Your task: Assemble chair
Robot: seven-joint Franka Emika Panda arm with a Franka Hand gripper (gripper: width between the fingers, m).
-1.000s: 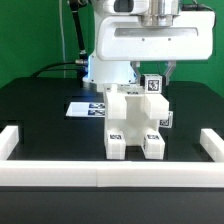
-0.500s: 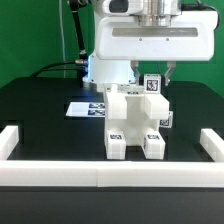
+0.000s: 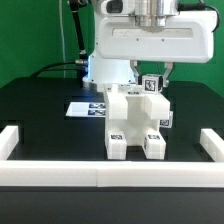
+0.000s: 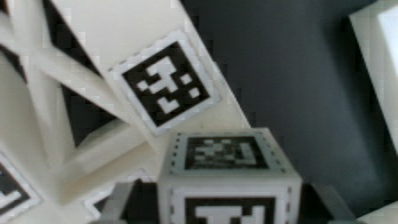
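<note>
Wrist view has my gripper point(image 4: 224, 205) straddling the small white tagged plastic block point(image 4: 226, 152) atop the chunky white chair point(image 3: 130, 120), likely to seat it, though I can't tell if it's pinched.

End effector point(image 3: 153, 76) straddles, perhaps grips, small tagged block atop chair point(image 3: 135, 118).

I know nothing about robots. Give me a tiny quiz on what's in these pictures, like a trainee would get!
1. True or false: the chair stands on a black table.
2. The marker board lies: A) on the chair; B) flat on the table; C) hanging in the air.
3. Fill in: the block nearest the gripper bears a black-and-white ____.
Key: 1 true; 2 B; 3 tag.
</note>
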